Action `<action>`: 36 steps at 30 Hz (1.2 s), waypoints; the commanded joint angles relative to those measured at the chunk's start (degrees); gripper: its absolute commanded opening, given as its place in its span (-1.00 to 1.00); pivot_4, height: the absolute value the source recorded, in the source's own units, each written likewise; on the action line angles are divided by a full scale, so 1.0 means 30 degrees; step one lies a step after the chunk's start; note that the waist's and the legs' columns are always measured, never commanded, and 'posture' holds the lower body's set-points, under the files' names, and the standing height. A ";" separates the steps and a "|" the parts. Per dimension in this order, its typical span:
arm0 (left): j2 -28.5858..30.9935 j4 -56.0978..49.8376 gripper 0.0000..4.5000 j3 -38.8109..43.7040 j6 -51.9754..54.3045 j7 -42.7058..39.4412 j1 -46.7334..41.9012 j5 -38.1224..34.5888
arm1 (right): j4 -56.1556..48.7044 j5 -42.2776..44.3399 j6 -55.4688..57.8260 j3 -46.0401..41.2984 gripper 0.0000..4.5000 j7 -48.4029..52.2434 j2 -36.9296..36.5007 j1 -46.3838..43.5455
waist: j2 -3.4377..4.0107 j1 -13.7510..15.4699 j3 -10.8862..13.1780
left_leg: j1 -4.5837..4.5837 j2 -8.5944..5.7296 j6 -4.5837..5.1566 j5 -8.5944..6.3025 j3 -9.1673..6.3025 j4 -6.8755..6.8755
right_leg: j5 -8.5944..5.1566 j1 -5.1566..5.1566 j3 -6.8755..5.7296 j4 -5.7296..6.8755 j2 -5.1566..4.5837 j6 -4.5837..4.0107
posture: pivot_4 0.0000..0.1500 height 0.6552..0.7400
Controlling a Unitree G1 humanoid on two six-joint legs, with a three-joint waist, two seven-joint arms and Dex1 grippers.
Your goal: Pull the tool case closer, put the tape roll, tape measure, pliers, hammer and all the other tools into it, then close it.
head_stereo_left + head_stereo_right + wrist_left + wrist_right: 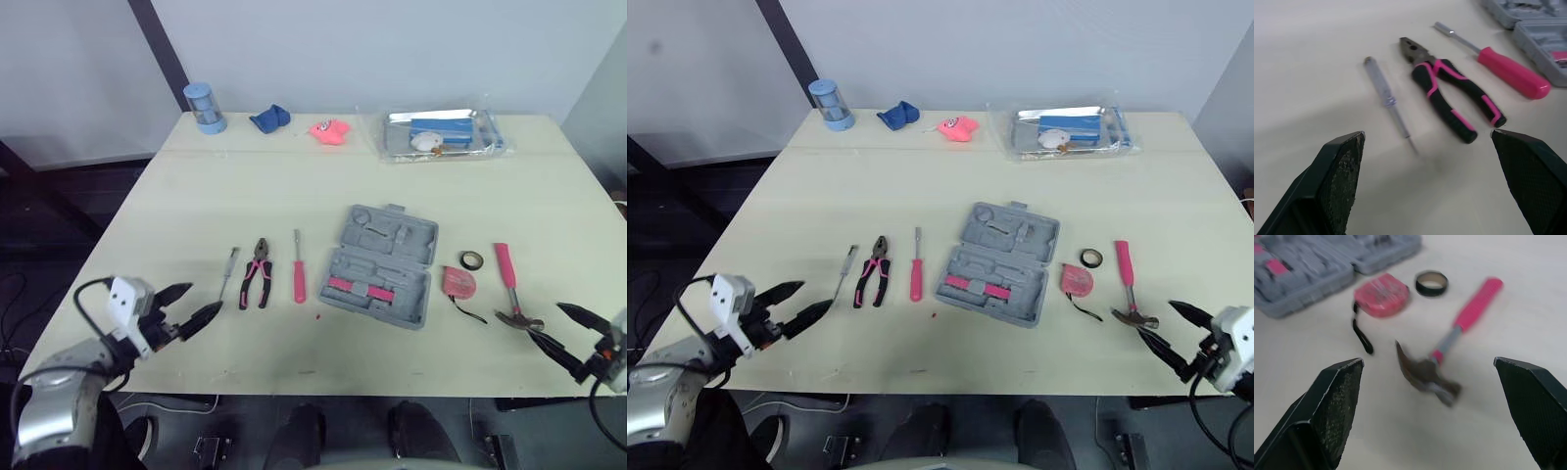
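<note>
The grey tool case [382, 264] lies open in the middle of the table, with pink parts in its near half. To its left lie a pink-handled screwdriver [298, 279], black-and-pink pliers [258, 272] and a thin clear screwdriver [228, 271]. To its right are a pink tape measure [458, 282], a black tape roll [471, 260] and a pink-handled hammer [509, 286]. My left gripper [201, 302] hovers open near the front edge, short of the thin screwdriver [1388, 100]. At the front right my right gripper [546, 321] is open, just before the hammer head [1422, 374].
Along the far edge stand a blue cylinder [205, 107], a blue cloth [269, 118], a pink object [330, 131] and a clear plastic package [441, 133]. Bare tabletop [294, 196] lies between these and the tools.
</note>
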 commanded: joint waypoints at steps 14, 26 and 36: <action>-0.1193 0.8712 -0.58 -0.5433 -0.2125 -0.4209 -1.1389 0.3026 | -0.0750 -0.3283 0.4290 0.5891 0.44 -0.2504 0.0250 -0.7755 | -0.0004 -0.0038 0.0006 | -0.0046 -0.0012 -0.0004 0.0006 -0.0026 0.0019 | 0.0004 -0.0036 -0.0026 0.0002 0.0008 -0.0001 | 1.00 1.00; -0.3827 1.7981 -1.00 -0.7798 -0.5547 -0.4292 -1.7343 0.6897 | 0.1786 -0.6812 0.6723 1.0095 -0.99 -0.2967 0.0972 -1.2864 | -0.0013 -0.0083 0.0017 | -0.0079 -0.0033 -0.0003 0.0008 -0.0061 0.0045 | 0.0004 -0.0062 -0.0048 0.0023 0.0006 0.0002 | 1.00 1.00; -0.5016 2.0967 -1.00 -0.7935 -0.6136 -0.3360 -1.9382 0.8643 | 0.1810 -0.8234 0.8089 1.1319 -0.99 -0.2695 0.0818 -1.3567 | -0.0014 -0.0085 0.0018 | -0.0104 -0.0038 -0.0010 0.0013 -0.0085 0.0044 | 0.0004 -0.0085 -0.0064 0.0026 0.0004 0.0002 | 1.00 1.00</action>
